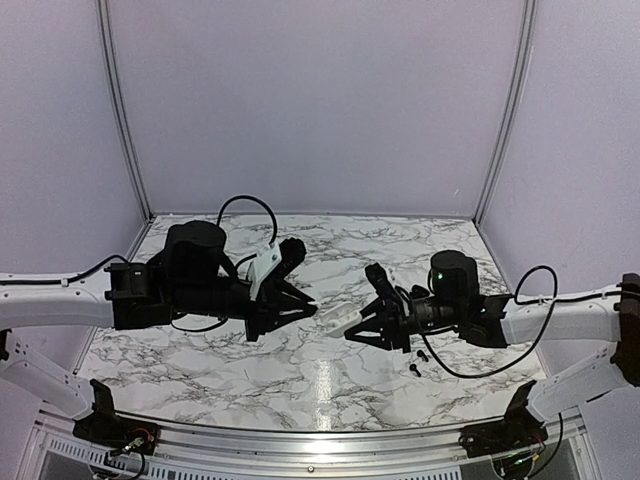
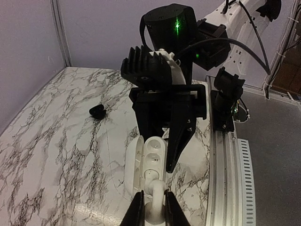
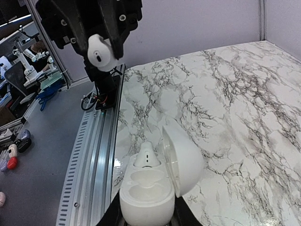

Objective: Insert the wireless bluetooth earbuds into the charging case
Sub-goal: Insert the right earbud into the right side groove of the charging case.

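Open charging case point(image 3: 146, 203) w/ 1 white earbud point(image 3: 146, 155) inside

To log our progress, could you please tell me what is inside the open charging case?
One white earbud sits in one well of the charging case; the other well looks empty. The seated bud's stem is hidden down inside its well.

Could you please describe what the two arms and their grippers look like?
Both arms have white links, the left arm and right arm alike, with black joint housings and black cables looping off them. The left gripper and right gripper are black with tapered fingers; a green light glows on the right wrist.
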Robot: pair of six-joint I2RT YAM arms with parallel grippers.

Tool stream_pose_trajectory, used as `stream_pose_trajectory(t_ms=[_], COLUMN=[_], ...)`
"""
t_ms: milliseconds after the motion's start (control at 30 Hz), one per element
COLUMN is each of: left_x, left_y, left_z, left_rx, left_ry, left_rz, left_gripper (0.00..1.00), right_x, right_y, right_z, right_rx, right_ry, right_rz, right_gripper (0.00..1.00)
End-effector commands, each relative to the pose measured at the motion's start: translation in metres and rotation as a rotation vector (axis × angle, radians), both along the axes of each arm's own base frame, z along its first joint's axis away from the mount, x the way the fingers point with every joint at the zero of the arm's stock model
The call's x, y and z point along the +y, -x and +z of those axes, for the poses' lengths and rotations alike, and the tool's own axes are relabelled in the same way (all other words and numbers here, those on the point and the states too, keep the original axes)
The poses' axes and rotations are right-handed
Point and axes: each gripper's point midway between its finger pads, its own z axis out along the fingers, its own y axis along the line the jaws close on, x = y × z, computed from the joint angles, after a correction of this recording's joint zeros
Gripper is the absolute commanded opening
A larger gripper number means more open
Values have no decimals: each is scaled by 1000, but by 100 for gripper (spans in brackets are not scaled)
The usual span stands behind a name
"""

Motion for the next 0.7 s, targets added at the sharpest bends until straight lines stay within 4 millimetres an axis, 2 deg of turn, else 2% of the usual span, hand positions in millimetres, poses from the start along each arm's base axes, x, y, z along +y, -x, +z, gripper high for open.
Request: stream_pose_trajectory(t_ms=[0,133,367,433,667], left_x=[-12,-24,-33,-33,-35], left_y=[10,15,8,8,2], left_z=[-9,-13,-16,-24,-30], left_rx=[-10,-16,-23,-10,-4], left_ry=[-62,-80,-105,-138,-169], left_rz=[-47,-56,-34,-31,-2], left_gripper=[6,6,6,6,8], right_x=[17,24,30,31,32], right_y=[-4,2,9,10,10], right_z=[25,24,21,23,26], right_rx=[-61,-63,-76,-80,-90], right_ry=[-59,-59,-57,-62,-70], right_rz=[18,45,65,69,71], right_gripper=[0,0,0,0,0])
